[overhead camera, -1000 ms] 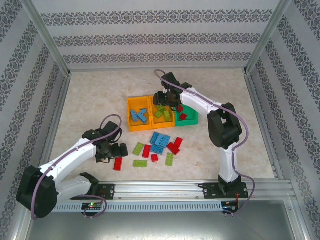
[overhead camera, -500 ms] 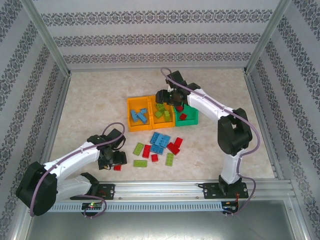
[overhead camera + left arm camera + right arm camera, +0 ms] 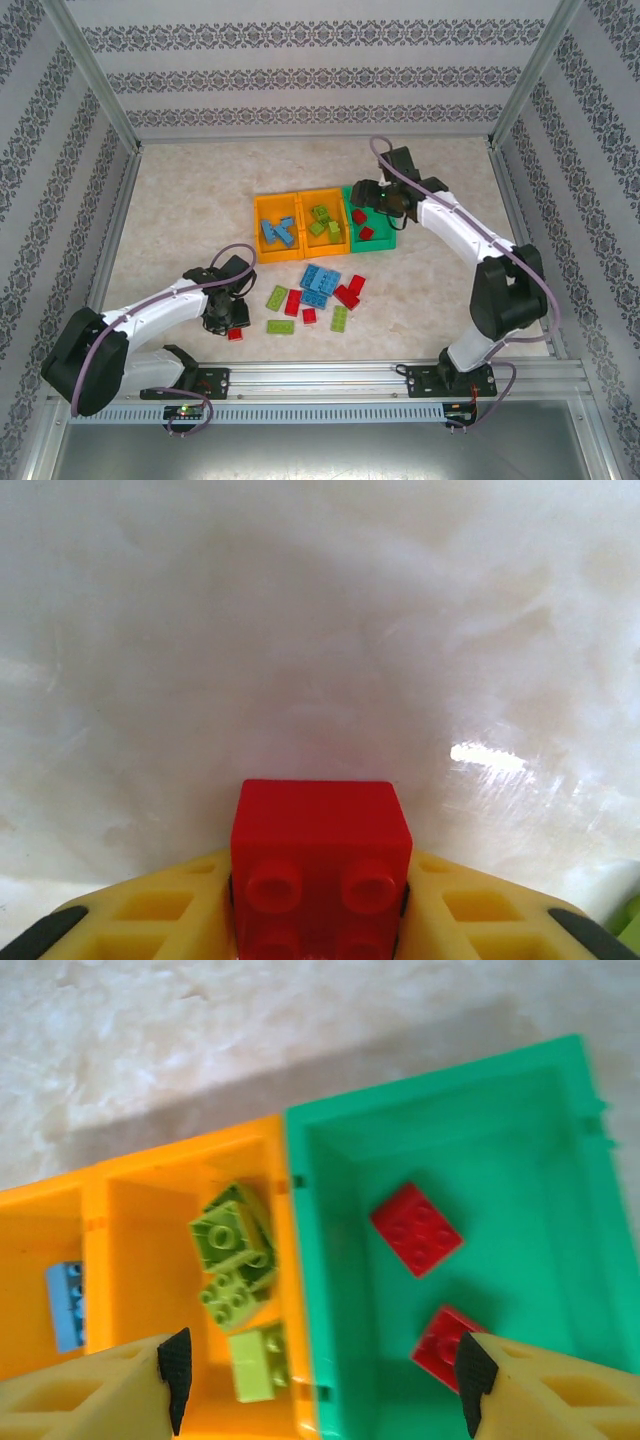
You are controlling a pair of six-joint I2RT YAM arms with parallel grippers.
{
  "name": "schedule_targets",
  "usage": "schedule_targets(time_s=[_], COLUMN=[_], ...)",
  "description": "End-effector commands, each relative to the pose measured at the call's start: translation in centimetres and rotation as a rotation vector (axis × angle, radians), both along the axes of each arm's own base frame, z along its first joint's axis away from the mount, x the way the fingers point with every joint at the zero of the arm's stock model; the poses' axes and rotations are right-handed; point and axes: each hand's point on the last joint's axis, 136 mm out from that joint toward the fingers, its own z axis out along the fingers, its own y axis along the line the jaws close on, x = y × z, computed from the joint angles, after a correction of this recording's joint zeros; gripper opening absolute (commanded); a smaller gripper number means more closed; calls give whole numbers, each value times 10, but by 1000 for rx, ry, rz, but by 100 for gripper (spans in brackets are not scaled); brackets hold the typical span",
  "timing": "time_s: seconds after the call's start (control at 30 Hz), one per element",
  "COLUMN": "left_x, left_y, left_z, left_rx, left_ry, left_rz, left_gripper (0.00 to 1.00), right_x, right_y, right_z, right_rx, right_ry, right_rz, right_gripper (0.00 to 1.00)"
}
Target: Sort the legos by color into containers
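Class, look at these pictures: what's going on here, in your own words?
Two robot arms are sorting legos by colour. The left gripper is closed on a red brick low at the table. The right gripper hangs open and empty over the green bin, which holds two red bricks. One orange bin holds blue bricks, the other orange bin lime green bricks. Loose bricks remain unsorted.

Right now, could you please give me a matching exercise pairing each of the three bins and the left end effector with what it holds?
1. left orange bin
2. middle orange bin
3. green bin
4. left end effector

A. one red brick, gripped
B. lime green bricks
C. two loose red bricks
D. blue bricks

Pairs: 1-D, 2-B, 3-C, 4-A.
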Motion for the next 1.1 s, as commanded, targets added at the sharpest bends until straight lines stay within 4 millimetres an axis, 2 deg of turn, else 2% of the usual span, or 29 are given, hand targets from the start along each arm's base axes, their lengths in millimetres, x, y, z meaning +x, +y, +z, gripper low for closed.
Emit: schedule_targets(time_s=[0.0, 0.07, 0.17, 0.23, 0.37, 0.53, 0.6, 0.73, 0.9, 0.97, 1.07], left_x=[9, 14, 29, 43, 88, 153, 180, 226, 266, 278, 292], left_y=[-14, -17, -23, -29, -56, -112, -140, -192, -255, -272, -291], left_z=[-4, -2, 13, 29, 74, 126, 146, 175, 192, 192, 180], left_rx=[-42, -51, -61, -71, -123, -233, -297, -417, -587, -625, -665], left_ry=[-16, -28, -74, -122, -249, -350, -382, -434, -440, -439, -401], left_rz=[-11, -9, -13, -22, -71, -182, -236, -311, -375, -387, -387], left_gripper=[35, 32, 31, 31, 30, 30, 29, 30, 30, 31, 33], right_x=[-11, -23, -43, -58, -87, -118, -130, -148, -164, -167, -170], right_y=[-26, -37, -49, -54, -51, -45, -46, -48, -52, -53, -51], right_z=[5, -1, -12, -22, -41, -59, -67, -81, -88, -89, -88], right_rx=[-25, -43, -85, -93, -67, -48, -45, -27, -4, 0, 10], right_ry=[-25, -16, 3, 26, 57, 83, 89, 98, 100, 97, 98], right_rz=[-46, -57, -59, -60, -58, -67, -79, -96, -121, -122, -114], right_gripper=[73, 73, 72, 72, 72, 72, 72, 72, 72, 72, 72])
